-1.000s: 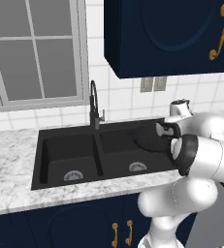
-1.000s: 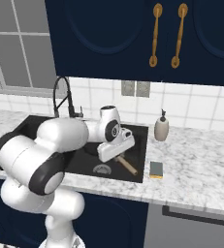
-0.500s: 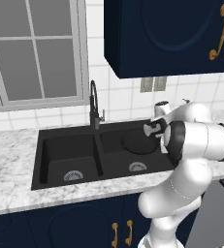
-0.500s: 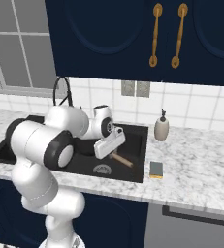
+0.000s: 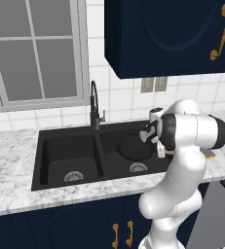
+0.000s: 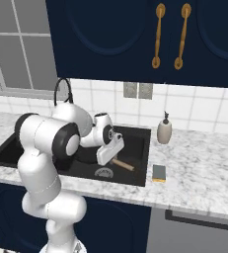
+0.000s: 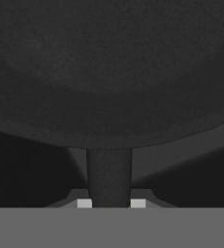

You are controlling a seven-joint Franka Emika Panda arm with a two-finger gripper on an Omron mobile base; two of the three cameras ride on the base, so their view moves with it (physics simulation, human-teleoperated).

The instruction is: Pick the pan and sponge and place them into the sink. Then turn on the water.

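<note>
One item, the pan (image 5: 135, 147), is held by its handle (image 6: 122, 165), pinched in the gripper (image 7: 110, 203) over the sink (image 5: 67, 160); a low, level release is advised.

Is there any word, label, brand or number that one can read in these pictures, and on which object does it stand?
None. No readable text appears on the soap bottle, the sponge, the cabinets, the outlet plates or the sink.
</note>
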